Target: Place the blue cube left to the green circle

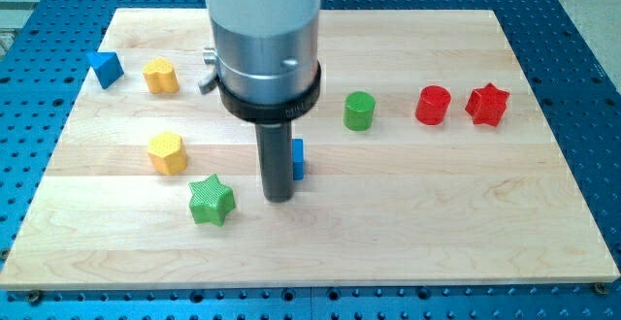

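The blue cube sits near the board's middle, mostly hidden behind my dark rod. My tip rests on the board just left of and below the cube, touching or nearly touching it. The green circle, a short green cylinder, stands up and to the right of the cube, a short gap away.
A green star lies left of my tip. A yellow hexagon and a yellow heart-like block are further left, with a blue triangle at the far left. A red cylinder and red star stand at the right.
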Action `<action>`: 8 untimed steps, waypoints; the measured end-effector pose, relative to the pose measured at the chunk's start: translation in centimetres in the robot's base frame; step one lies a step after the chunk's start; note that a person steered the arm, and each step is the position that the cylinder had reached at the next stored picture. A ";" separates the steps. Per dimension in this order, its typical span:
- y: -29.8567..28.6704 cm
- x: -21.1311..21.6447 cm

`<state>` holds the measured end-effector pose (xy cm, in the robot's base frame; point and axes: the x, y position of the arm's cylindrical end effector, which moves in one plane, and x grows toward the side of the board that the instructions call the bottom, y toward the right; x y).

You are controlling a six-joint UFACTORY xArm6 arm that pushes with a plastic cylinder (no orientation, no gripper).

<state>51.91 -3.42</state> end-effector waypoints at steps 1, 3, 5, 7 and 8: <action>0.8 -4.3; 0.8 -6.4; 2.2 -1.9; 1.3 -6.3; -3.4 -6.3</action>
